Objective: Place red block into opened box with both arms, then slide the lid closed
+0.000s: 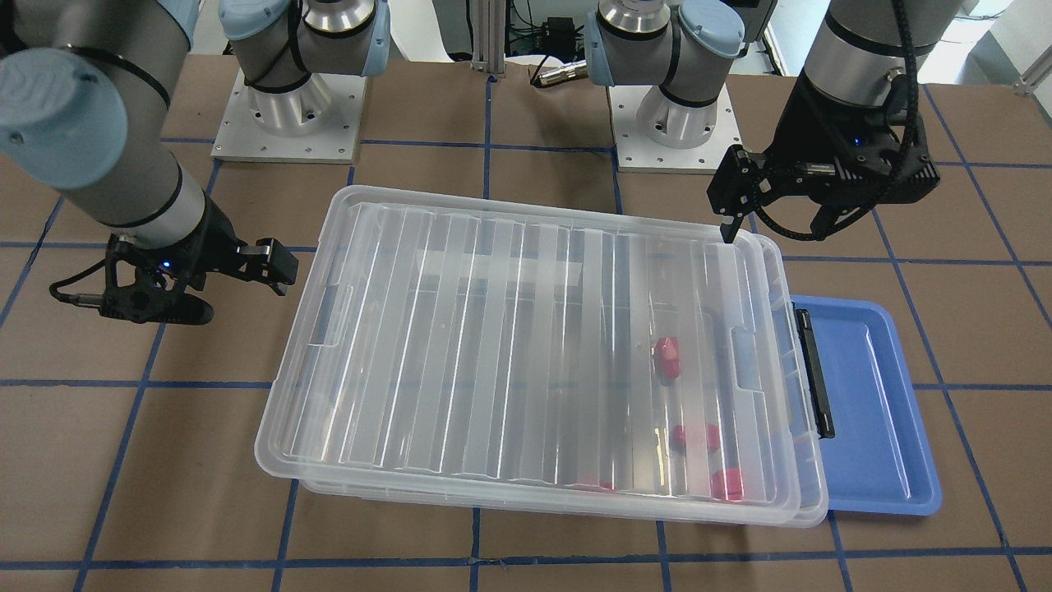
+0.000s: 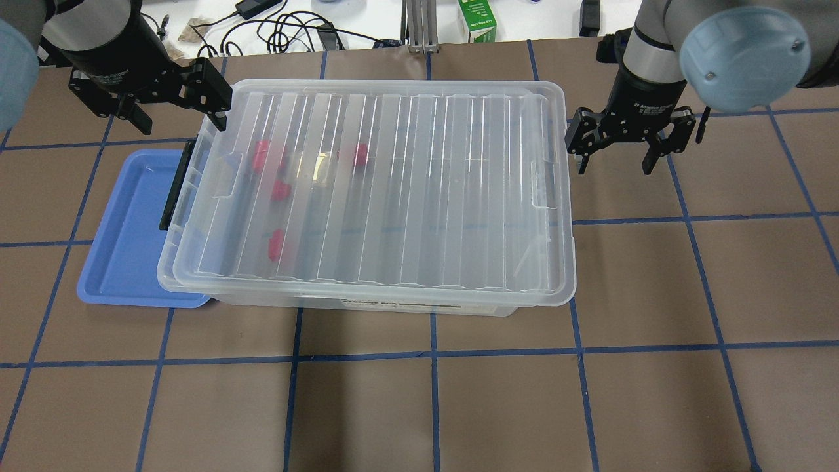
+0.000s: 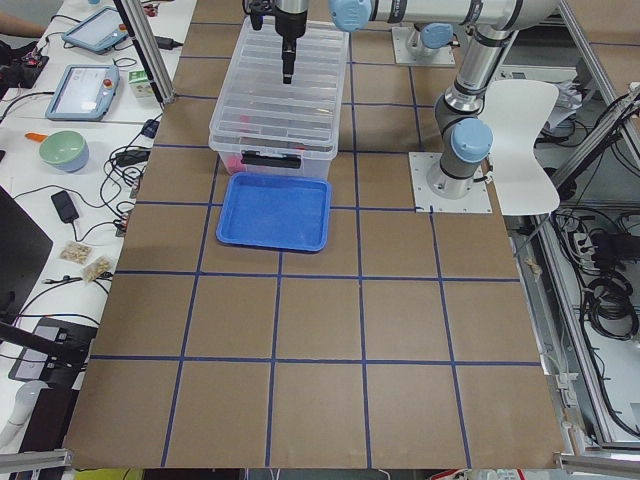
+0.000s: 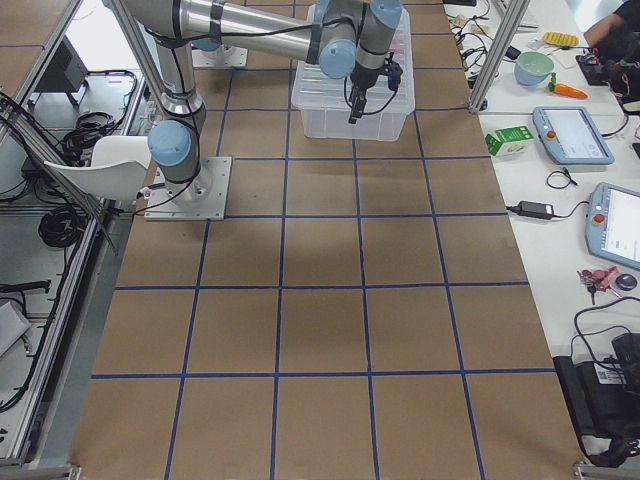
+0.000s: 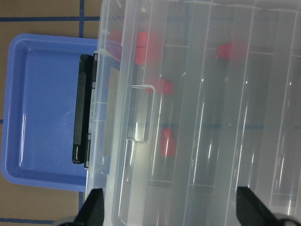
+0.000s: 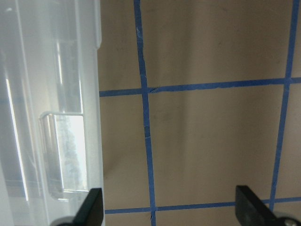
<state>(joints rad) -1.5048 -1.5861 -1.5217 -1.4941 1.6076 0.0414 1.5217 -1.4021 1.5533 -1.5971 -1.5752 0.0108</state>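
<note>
The red block (image 2: 276, 244) is lying inside the box (image 2: 393, 307), toward its left end, and is showing through the ribbed lid (image 2: 419, 190) that is covering it. Three other red blocks (image 2: 281, 190) are sitting in the same half, farther from the robot. No finger is touching the red block, since the lid is lying between it and both grippers. The left gripper (image 2: 183, 124) is hovering high above the left part of the lid with its fingers (image 2: 219, 108) spread wide and holding nothing. Both fingers are standing well above the lid. The red block is lying well below that gripper, beneath the plastic. The right gripper (image 2: 615, 164) is hanging just beside the lid's right short end, over the table (image 2: 459, 393), with its fingers likewise spread and empty, well apart from the red block. The lid is resting slightly askew, overhanging at the right end and leaving the rim by the black latch (image 2: 174, 190) exposed. The blue tray (image 2: 124, 249) is lying at the box's left end, one edge hidden under the box's rim.
</note>
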